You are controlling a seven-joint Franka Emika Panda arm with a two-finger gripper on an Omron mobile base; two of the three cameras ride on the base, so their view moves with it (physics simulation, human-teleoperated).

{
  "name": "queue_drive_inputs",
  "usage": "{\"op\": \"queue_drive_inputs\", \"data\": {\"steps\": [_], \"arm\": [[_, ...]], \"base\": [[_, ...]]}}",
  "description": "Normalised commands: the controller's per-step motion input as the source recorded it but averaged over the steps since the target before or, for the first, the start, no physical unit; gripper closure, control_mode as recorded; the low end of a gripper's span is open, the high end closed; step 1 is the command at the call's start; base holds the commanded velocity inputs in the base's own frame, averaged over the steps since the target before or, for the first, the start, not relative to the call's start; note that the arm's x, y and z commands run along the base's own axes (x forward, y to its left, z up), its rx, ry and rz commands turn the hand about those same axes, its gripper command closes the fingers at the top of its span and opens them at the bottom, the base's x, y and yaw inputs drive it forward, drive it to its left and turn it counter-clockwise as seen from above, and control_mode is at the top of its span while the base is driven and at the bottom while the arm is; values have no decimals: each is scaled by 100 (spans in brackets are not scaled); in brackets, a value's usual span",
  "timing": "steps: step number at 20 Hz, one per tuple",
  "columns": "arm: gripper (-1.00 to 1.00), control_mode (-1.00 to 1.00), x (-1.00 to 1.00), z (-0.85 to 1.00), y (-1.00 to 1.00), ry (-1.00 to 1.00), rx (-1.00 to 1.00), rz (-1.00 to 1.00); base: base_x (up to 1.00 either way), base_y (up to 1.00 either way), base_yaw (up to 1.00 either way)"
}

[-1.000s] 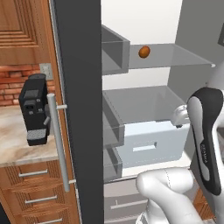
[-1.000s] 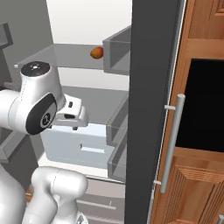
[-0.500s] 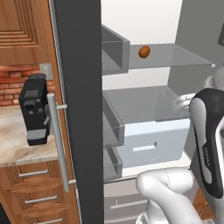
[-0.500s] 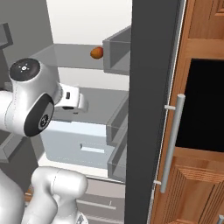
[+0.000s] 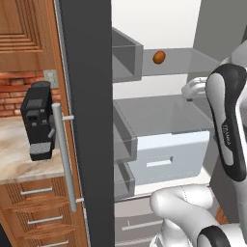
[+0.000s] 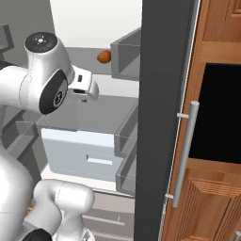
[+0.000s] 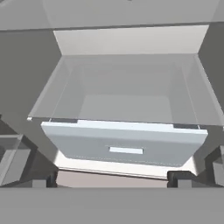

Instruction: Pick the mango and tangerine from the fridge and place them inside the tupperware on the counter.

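Observation:
The fridge (image 5: pixel 87 96) stands open, showing its white interior. A small dull orange-brown oval fruit, the mango (image 5: pixel 158 57) (image 6: pixel 104 57), lies alone on the upper grey shelf. My gripper (image 6: pixel 84 94) hangs below and in front of that shelf, over the lower shelf, well apart from the fruit. In the hand view the gripper (image 7: pixel 112 183) is open with nothing between its dark fingertips (image 7: pixel 43 181), looking down on the pale drawer (image 7: pixel 124 148). The tangerine and the tupperware are out of view. The beige counter (image 5: pixel 14 159) lies left of the fridge.
A black coffee machine (image 5: pixel 37 120) stands on the counter beside the fridge door's silver handle (image 5: pixel 65 159). Grey door bins (image 5: pixel 126 53) (image 6: pixel 126 59) jut out at both sides. Wooden cabinets (image 6: pixel 212 117) flank the right door.
The arm has lifted the hand from drawer height up to just under the upper shelf. The fruit has not moved, and the jaws have stayed wide.

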Motion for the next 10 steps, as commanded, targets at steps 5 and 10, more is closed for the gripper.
{"op": "queue_drive_inputs", "data": {"steps": [5,10], "arm": [[-100,-100,58,7,13,-1,0,-1],[-100,-100,73,0,0,0,0,0]], "base": [[0,0,0],[0,0,0]]}}
